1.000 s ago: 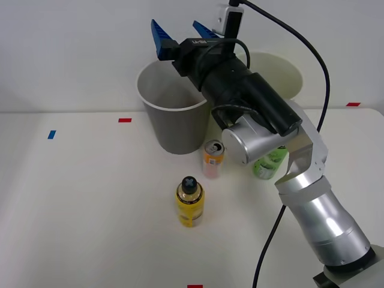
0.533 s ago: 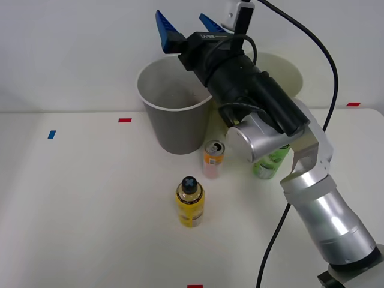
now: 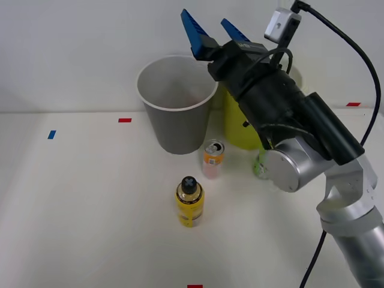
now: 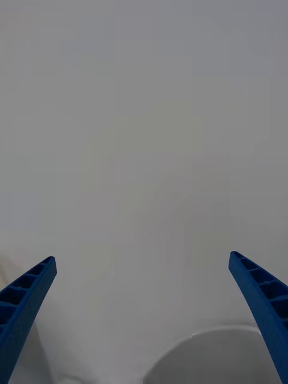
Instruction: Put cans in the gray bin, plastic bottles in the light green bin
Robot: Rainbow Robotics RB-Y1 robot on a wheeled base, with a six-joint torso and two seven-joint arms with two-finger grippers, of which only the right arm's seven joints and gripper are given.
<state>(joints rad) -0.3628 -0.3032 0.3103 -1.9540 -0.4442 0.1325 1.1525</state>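
Note:
My right gripper (image 3: 207,23) is open and empty, raised above the gap between the gray bin (image 3: 178,123) and the light green bin (image 3: 239,127), fingers pointing up and back toward the wall. In the wrist view its gripper (image 4: 144,300) spreads wide against the white wall, with a pale bin rim (image 4: 207,345) below. An orange and pale pink can (image 3: 212,159) stands upright just in front of the gray bin. The yellow bottle (image 3: 189,201) with a black cap stands nearer the front. The green bottle (image 3: 261,166) peeks out behind my arm, mostly hidden.
Red tape marks (image 3: 125,120) and a blue one (image 3: 51,134) lie on the white table (image 3: 90,210). A black cable (image 3: 354,54) arcs over my arm at the right. The white wall stands close behind both bins.
My arm has swung rightward and lifted, carrying the open gripper from over the gray bin toward the light green bin, whose lime side now shows. Cans and bottles have not moved.

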